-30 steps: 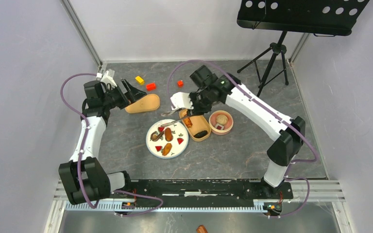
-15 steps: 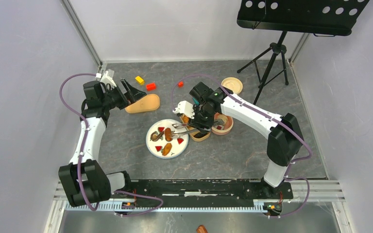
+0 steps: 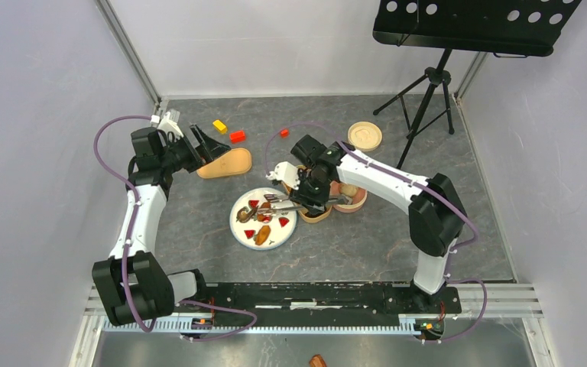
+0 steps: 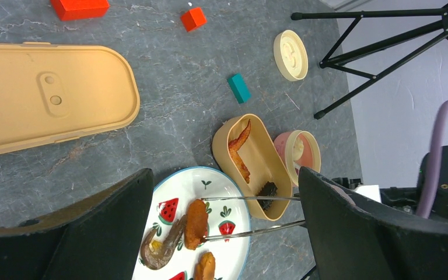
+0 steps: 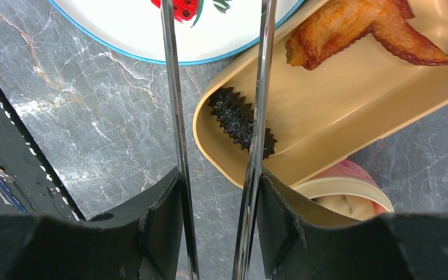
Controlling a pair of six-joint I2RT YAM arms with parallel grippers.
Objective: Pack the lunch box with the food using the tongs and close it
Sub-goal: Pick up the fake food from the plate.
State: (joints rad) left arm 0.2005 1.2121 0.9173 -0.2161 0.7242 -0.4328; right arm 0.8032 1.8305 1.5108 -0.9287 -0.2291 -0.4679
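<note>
Pale walls are closing in a grey marbled worktop, with a black stand on a tripod standing at the back right.

Over the last second the right arm has been swinging down and inward, away from the space above the lunch box and back toward the plate. The right claw is gripping the tongs near their joined end. It is pressing the two arms only partway together, so they are running out side by side with a gap between them. In the left wrist view the tips are now sitting on either side of a fried chunk on the plate, though whether they are touching it is not clear.

The left claw has not been moving. It is hanging spread to its widest, holding nothing, just beside the lid lying on the worktop.

This looks like the start of another pick. The lunch box is already holding a fried wing and a dark ridged piece. Several pieces are still waiting on the plate, and the lid is still off, so packing seems less than half done.
</note>
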